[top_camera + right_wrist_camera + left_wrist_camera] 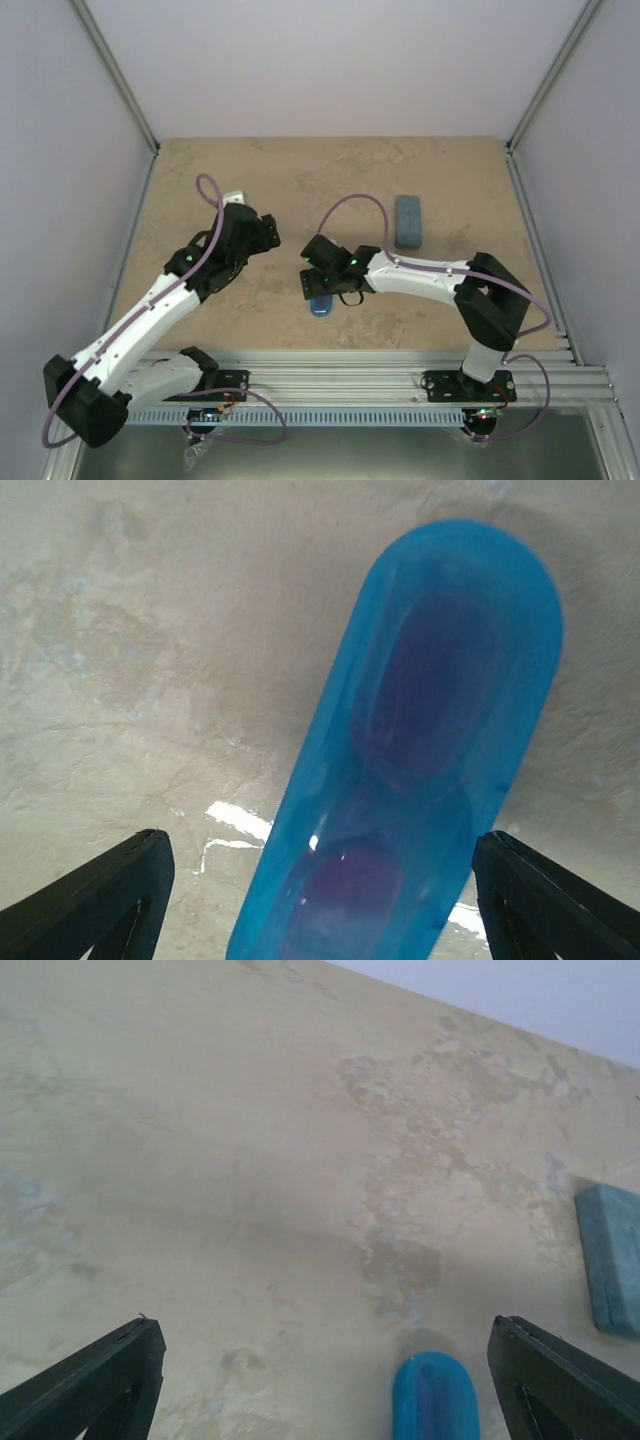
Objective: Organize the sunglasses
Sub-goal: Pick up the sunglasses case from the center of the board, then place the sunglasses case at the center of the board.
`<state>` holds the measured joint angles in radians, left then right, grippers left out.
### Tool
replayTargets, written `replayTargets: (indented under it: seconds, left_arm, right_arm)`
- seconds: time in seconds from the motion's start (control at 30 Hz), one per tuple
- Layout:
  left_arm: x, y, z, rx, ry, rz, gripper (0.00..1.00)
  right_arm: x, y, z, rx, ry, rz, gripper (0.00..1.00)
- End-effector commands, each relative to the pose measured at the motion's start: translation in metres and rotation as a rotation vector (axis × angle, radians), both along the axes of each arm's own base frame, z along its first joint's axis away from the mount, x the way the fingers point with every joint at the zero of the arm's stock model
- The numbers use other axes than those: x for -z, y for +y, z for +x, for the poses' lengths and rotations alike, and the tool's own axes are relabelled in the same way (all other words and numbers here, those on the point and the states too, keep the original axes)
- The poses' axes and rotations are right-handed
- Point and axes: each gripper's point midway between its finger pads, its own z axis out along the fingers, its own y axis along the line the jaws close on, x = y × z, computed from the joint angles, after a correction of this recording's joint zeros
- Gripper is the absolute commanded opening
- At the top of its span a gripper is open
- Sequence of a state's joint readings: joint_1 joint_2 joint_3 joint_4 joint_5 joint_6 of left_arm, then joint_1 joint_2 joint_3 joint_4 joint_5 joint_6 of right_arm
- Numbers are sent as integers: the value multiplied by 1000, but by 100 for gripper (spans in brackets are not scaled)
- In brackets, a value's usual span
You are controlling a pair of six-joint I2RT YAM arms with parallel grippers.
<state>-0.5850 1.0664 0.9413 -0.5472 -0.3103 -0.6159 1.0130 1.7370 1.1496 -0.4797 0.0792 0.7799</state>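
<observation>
No sunglasses lie in the open. A glossy blue oval case (420, 740) lies shut on the table, and dark purplish lens-like shapes show through its translucent lid. It also shows in the top view (320, 305) and in the left wrist view (435, 1400). My right gripper (318, 275) is open just above it, its fingers (100, 900) standing either side of the case without touching. My left gripper (262, 232) is open and empty over bare table left of the case. The wire-framed pair is out of view.
A grey-blue rectangular case (409, 220) lies shut at the back right, also at the right edge of the left wrist view (610, 1260). The beige table (250, 170) has white walls on three sides and a metal rail (350, 375) at the near edge.
</observation>
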Motion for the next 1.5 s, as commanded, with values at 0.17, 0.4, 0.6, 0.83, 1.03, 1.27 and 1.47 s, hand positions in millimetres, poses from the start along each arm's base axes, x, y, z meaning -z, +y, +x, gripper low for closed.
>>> replayTargets:
  seconds: [0.17, 0.4, 0.6, 0.83, 1.03, 1.27, 1.47]
  left_arm:
    - [6, 38, -30, -135, -15, -37, 98]
    - [-2, 37, -36, -98, -50, -58, 99]
    - [-9, 35, -34, -79, -71, -55, 100]
    - [-15, 23, -33, -26, -52, -66, 99]
    - [-19, 15, -30, 1, -49, -86, 100]
    - [-30, 6, -27, 59, -90, -91, 99]
    - [-44, 4, -29, 84, -126, -105, 99]
  right_arm:
    - [30, -13, 0, 202, 21, -203, 78]
    - [38, -9, 3, 209, 30, -238, 72]
    - [46, -6, 6, 199, 34, -246, 65]
    - [28, -22, 33, 257, -1, -189, 59]
    - [16, -61, 82, 327, -47, -148, 58]
    - [18, -98, 148, 337, -106, -139, 59]
    - [34, -114, 168, 317, -98, -173, 61]
